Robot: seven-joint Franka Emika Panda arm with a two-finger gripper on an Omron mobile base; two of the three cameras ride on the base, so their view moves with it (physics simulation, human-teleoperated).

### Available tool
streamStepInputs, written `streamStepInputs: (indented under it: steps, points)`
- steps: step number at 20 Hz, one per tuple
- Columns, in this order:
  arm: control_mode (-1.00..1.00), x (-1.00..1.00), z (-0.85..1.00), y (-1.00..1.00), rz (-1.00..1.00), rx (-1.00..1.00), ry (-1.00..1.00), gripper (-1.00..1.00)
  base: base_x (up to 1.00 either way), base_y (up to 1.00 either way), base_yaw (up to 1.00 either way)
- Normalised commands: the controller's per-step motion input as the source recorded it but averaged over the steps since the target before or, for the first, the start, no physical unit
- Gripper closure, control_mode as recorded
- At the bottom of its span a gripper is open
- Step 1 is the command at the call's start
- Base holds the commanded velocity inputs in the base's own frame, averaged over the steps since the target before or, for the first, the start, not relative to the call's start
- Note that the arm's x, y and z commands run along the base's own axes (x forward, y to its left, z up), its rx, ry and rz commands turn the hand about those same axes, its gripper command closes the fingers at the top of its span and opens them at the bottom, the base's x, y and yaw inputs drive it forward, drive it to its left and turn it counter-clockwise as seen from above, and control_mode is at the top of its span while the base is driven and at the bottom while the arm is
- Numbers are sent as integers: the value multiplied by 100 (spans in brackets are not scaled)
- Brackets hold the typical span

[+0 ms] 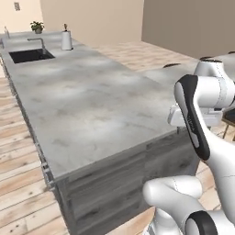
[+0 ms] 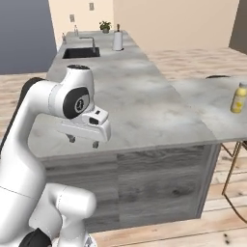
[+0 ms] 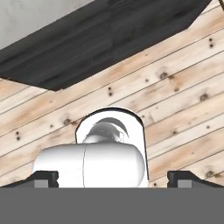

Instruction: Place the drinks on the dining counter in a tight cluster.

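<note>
The pincer (image 2: 83, 141) is wide open and holds nothing, and the upright yellow bottle (image 2: 237, 98) on the dining counter (image 2: 212, 103) stands far off toward three o'clock.

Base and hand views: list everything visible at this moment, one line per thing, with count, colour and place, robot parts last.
Yellow bottle: one, yellow with pale cap, upright on the dining counter at the right.
Dining counter: one, light grey marbled, adjoining the cabinet counter's right side.
Cabinet counter: one, grey marbled top over grey wood drawers, centre.
Sink: one, black basin with faucet, far end of that counter.
Potted plant: one, green, behind the sink.
Paper towel roll: one, white, beside the sink.
Stools: several, one with thin brass-coloured legs at the dining counter's near side, others with dark tops along its far edge.
Floor: light wood planks.
Gripper: one, white with dark fingertips, open and holding nothing, near the cabinet counter's front edge.
</note>
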Motion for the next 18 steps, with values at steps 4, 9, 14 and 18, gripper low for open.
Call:
streamStepInputs:
  steps: [4, 9, 14, 18]
  points:
    - [100, 0, 0, 0, 0, 0, 0, -100, -30, 100, -34]
    - [100, 0, 0, 0, 0, 0, 0, -100, -37, 100, -31]
    - [100, 0, 0, 0, 0, 0, 0, -100, -41, 100, -30]
    - [100, 0, 0, 0, 0, 0, 0, -100, -29, 100, -30]
